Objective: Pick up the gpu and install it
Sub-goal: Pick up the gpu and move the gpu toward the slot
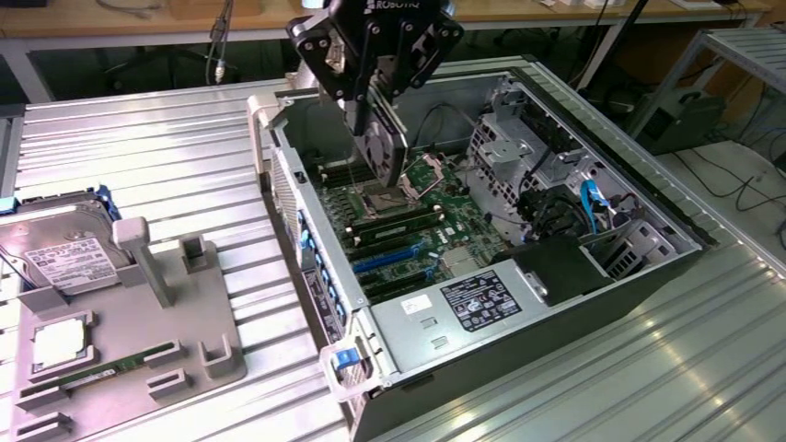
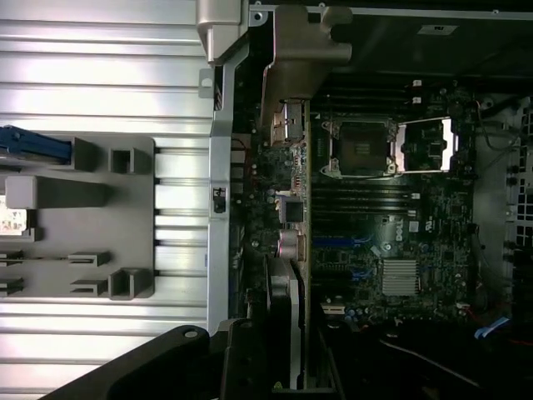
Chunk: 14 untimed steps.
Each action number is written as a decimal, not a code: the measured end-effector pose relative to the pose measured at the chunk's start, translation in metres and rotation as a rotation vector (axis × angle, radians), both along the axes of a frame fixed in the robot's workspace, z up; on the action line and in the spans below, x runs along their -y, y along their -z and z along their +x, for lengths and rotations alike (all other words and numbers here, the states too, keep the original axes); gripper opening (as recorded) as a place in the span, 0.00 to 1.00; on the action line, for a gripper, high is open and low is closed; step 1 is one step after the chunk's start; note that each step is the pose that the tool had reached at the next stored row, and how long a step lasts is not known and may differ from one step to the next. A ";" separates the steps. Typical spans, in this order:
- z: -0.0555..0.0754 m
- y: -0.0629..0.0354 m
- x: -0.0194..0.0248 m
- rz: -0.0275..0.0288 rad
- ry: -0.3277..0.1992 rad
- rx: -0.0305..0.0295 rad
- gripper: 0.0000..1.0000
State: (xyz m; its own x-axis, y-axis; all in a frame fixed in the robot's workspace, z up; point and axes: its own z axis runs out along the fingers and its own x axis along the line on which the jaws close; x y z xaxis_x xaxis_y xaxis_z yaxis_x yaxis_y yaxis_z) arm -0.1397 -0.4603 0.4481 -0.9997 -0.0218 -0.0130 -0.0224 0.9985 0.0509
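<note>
We saw the black two-fingered gripper [image 1: 372, 109] clamped on the thin dark gpu with a silvery end bracket [image 1: 390, 157], holding it edge-down over the green motherboard [image 1: 424, 235] inside the open grey tower computer case [image 1: 298, 198]; we could not tell whether its lower edge touched the board. The case lay on its side on the ribbed silvery metal worktop [image 1: 147, 157], and at the exterior view's left a grey moulded parts holder [image 1: 184, 322] carried a boxy silver hard drive with a white label [image 1: 62, 253]. Behind the worktop a long wooden desk [image 1: 123, 18] crossed the room, and a pale metal-frame rack [image 1: 749, 46] stood at the exterior view's right.
</note>
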 end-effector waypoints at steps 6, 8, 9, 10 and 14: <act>0.010 0.0001 0.0000 0.0000 0.000 0.0000 0.28; 0.014 0.0001 0.0000 0.0000 0.000 0.0000 0.28; 0.015 0.0001 0.0000 0.0000 0.000 0.0000 0.28; 0.017 0.0001 0.0000 0.0000 0.000 0.0000 0.28; 0.025 0.0001 0.0000 0.0000 0.000 -0.0001 0.28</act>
